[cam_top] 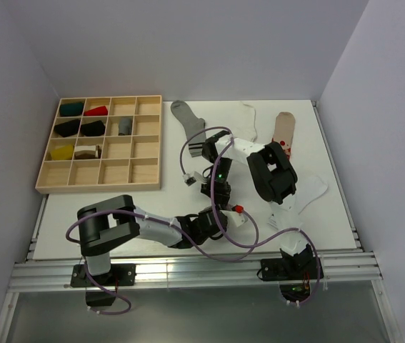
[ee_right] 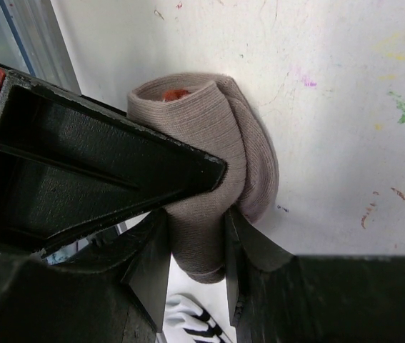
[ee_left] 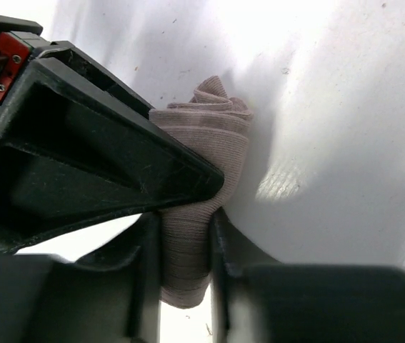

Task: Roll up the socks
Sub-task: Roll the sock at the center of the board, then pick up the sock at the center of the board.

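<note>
Colour and pattern record: socks and tray.
Noted: taupe sock, fine-ribbed, red showing inside; grey sock; white sock; black-striped white sock; pale wooden tray.

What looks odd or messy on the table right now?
Nothing damaged. The white tabletop has small coloured smudges, green, pink and red, and the bunched taupe sock is a lumpy bundle, not a neat roll.
</note>
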`<state>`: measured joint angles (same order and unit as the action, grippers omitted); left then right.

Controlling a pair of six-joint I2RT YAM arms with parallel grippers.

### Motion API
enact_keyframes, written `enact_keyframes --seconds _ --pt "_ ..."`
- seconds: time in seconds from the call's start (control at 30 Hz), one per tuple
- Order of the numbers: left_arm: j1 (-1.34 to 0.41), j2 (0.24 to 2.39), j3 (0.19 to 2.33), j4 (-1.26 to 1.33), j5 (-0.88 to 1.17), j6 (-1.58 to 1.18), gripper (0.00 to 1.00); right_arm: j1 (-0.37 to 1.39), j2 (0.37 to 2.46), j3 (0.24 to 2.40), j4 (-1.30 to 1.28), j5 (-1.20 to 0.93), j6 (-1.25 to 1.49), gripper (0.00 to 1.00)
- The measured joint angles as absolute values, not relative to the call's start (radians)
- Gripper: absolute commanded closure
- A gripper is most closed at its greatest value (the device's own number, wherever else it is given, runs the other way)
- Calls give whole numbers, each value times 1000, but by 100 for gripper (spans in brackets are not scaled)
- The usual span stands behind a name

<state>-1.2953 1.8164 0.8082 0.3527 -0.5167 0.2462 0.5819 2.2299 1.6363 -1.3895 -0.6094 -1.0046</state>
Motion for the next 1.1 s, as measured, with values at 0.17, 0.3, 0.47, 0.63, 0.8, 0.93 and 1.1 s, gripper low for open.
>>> enact_keyframes --seconds 0.17,0.3,0.47,0.63,0.8,0.93,1.1 --pt "-1296 1823 825 332 -514 244 93 579 2230 1637 -1397 -601 -1016 62" --pt "-1294 1824 837 313 -501 240 100 575 2230 1637 -1399 -601 -1013 52" --pt "-1284 1828 856 297 -475 223 100 548 2224 1631 -1392 -595 -994 43" --pt "-1267 1830 865 302 -434 213 100 482 2181 1604 -1366 -603 -986 37" --pt "-1262 1830 865 307 -418 212 100 384 2070 1563 -1350 -621 -1003 19" --pt "-1259 1832 871 306 -407 198 100 309 1987 1543 -1346 -637 -1008 19" --pt "-1224 1819 871 305 -353 155 100 250 1924 1542 -1320 -661 -979 24"
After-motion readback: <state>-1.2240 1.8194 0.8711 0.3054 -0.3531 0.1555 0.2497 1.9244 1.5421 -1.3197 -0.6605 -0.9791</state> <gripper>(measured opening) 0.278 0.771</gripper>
